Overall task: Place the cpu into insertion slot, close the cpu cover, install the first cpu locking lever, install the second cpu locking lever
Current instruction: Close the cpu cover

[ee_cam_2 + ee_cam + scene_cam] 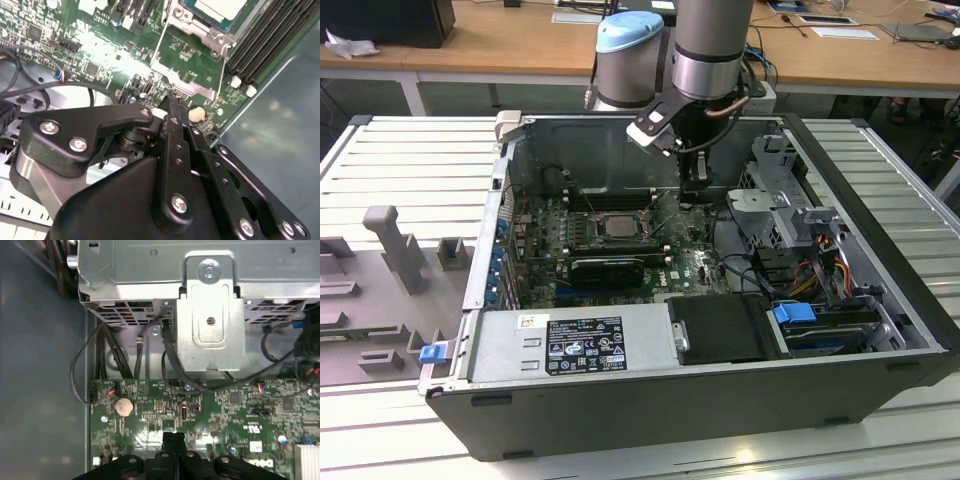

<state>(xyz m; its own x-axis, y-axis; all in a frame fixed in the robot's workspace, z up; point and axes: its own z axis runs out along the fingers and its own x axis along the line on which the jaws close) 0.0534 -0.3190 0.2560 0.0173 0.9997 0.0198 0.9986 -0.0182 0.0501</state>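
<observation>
The cpu [617,225] sits within the insertion slot [592,227], gripper [695,198] just beside.

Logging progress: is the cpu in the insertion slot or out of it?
In. The cpu lies flat, pale face up, inside the silvery border of the insertion slot, in the second wrist view.

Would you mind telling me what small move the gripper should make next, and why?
Probably a short shift toward the exterior view's left. The cpu already lies in the insertion slot, while the shut gripper hovers over the board beside the coin battery, short of the wire lever.
</observation>
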